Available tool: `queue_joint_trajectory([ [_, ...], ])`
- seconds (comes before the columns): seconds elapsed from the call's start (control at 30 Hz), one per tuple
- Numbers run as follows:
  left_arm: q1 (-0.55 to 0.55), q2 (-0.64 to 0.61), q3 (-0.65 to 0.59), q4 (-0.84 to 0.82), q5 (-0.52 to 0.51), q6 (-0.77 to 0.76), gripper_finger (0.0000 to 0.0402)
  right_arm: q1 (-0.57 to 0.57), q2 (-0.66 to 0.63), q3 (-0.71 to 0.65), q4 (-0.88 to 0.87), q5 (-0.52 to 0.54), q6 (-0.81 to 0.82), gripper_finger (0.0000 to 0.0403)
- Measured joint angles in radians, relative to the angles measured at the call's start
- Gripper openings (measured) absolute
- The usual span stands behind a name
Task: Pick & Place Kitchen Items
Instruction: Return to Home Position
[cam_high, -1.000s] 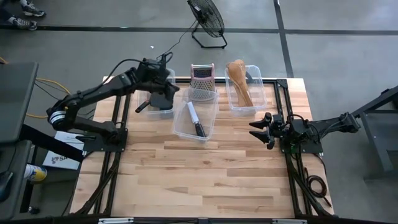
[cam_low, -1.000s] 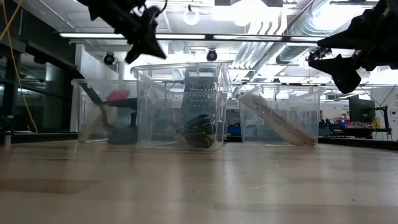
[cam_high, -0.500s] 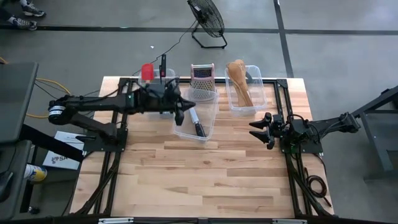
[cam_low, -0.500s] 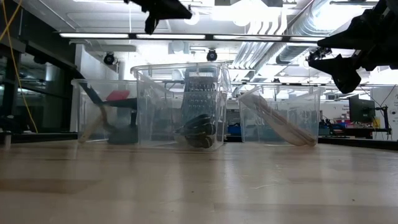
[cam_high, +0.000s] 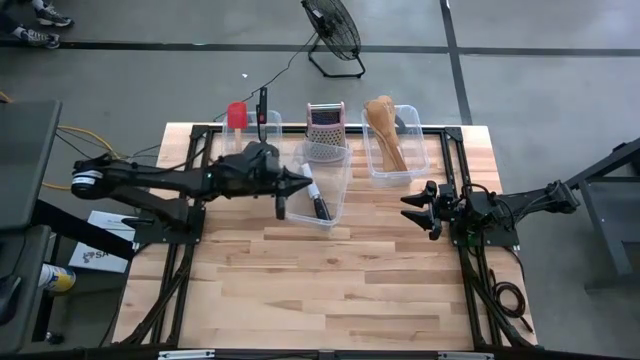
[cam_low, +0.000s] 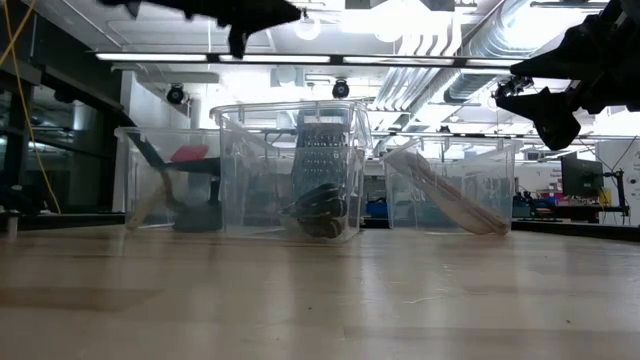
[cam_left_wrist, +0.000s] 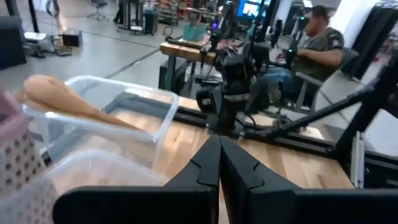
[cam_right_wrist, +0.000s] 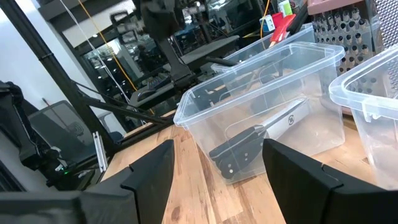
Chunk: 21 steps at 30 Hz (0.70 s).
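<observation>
My left gripper (cam_high: 307, 183) is shut and empty, held level high above the left rim of the middle clear bin (cam_high: 338, 160); its shut fingers show in the left wrist view (cam_left_wrist: 219, 158). A black-handled knife (cam_high: 316, 197) lies in that bin and also shows in the right wrist view (cam_right_wrist: 249, 146). A red spatula (cam_high: 237, 113) and a black one stand in the left bin (cam_high: 262, 128). Pale wooden spoons (cam_high: 383, 125) lean in the right bin (cam_high: 408, 172). My right gripper (cam_high: 407, 208) waits open and empty, to the right of the middle bin and above the table.
A steel box grater (cam_high: 325, 128) stands behind the middle bin. A floor fan (cam_high: 333, 30) stands beyond the table's far edge. A person (cam_left_wrist: 317, 37) sits in the room beyond the right arm. The near half of the wooden table (cam_high: 320, 290) is bare.
My left gripper has risen from over the left bin and swung toward the table's right and near edges, tipping from pointing down to level. It now hovers at the middle bin's left rim. The left bin with its spatulas has come into view.
</observation>
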Motion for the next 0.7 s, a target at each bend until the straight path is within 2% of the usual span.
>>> queue_joint_trajectory([
  [0.2,0.0,-0.126,-0.265,0.237,0.023,-0.001,0.0,0.0,0.0,0.0,0.0,0.0,0.0,0.0236],
  [0.3,0.0,-0.217,-0.386,0.297,0.059,-0.001,0.0,0.0,0.0,0.0,0.0,0.0,0.0,0.0236],
  [0.7,0.0,-0.598,-0.676,0.297,0.158,-0.001,0.0,0.0,0.0,0.0,0.0,0.0,0.0,0.0236],
])
